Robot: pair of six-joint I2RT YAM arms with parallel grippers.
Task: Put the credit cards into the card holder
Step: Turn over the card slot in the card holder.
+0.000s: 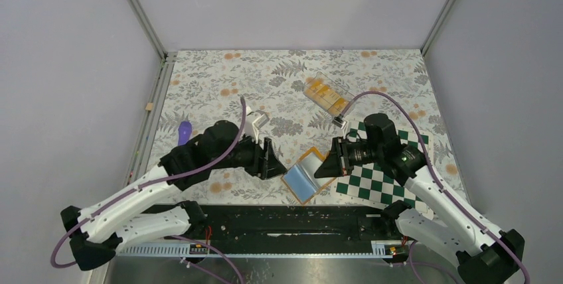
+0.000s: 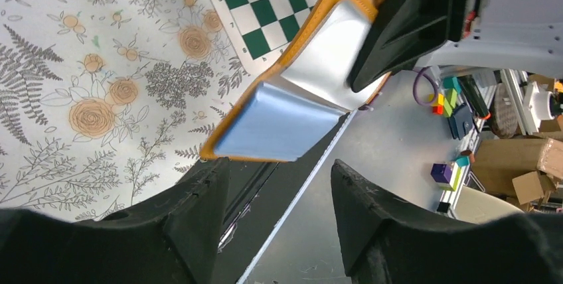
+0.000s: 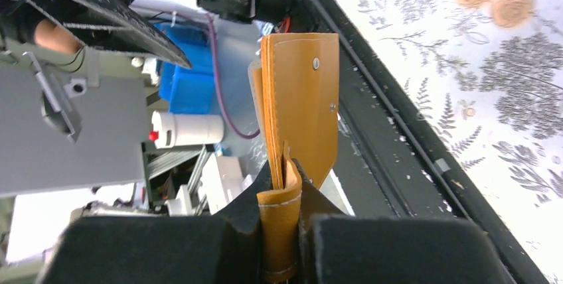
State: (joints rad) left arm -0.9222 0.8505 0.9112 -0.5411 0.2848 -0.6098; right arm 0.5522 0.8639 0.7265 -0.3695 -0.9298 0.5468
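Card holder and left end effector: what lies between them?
Nothing shows there: in the left wrist view the card holder sits right before the left end effector.

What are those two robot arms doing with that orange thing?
The right gripper is pinching the orange card holder by one edge and holding it up near the front of the table. It hangs open, so you can see its light-blue pockets. The left gripper is right beside it with its jaws apart, not holding anything. The credit cards are in a clear plastic box farther back on the table.
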